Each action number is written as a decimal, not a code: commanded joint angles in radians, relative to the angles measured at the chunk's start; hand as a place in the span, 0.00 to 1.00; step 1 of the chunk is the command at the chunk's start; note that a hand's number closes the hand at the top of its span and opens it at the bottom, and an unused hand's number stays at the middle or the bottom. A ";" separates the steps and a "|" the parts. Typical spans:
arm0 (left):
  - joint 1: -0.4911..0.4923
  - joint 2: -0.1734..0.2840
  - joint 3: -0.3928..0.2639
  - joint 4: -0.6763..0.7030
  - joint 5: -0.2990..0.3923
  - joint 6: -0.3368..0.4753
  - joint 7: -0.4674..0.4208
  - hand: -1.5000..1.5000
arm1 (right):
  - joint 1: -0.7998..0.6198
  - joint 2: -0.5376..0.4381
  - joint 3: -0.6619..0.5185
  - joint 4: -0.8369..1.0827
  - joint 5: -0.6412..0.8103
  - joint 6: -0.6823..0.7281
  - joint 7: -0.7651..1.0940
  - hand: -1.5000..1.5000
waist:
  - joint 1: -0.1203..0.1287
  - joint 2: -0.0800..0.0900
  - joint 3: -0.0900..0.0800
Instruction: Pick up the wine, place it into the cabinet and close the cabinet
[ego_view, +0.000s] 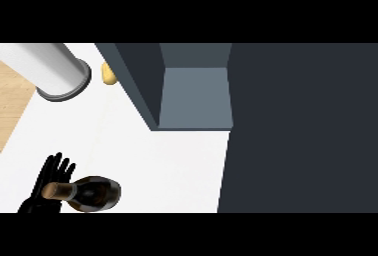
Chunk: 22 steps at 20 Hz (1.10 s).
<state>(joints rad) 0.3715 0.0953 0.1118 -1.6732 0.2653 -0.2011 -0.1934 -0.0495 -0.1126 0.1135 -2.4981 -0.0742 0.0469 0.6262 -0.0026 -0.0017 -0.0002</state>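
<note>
The wine bottle (97, 194), dark glass with a tan cork (55, 190), stands on the white counter (170, 160) at the lower left, seen from above. My left hand (46, 181) is right beside it on its left, fingers straight and pointing up, open; the cork overlaps the palm. The dark grey cabinet (136, 80) is at the upper middle, with its open compartment (193, 95) showing a lighter grey floor. Its open door (303, 130) fills the right side. My right hand does not show.
A pale grey cylinder (52, 70) with a dark end ring lies across the upper left corner. A small yellow object (108, 74) sits between it and the cabinet wall. A wooden surface (13, 100) borders the counter on the left.
</note>
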 joint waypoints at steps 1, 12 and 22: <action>-0.089 -0.011 0.003 0.081 -0.029 0.025 -0.002 0.00 | -0.009 0.019 0.034 -0.140 -0.016 -0.036 0.095 0.00 | -0.002 0.000 0.000; -0.101 0.020 0.050 0.277 -0.038 -0.068 -0.146 0.00 | -0.002 0.022 0.005 -0.150 -0.043 -0.018 0.110 0.00 | -0.002 0.000 0.000; -0.182 -0.003 0.038 0.421 -0.062 -0.084 -0.203 0.00 | 0.002 0.005 -0.038 -0.137 -0.081 0.028 0.084 0.00 | -0.004 0.001 0.000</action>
<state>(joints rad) 0.2421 0.0870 0.1406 -1.3608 0.2064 -0.2556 -0.3470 -0.0856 -0.1078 0.0761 -2.4970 -0.0818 0.0700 0.6595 -0.0037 -0.0015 0.0000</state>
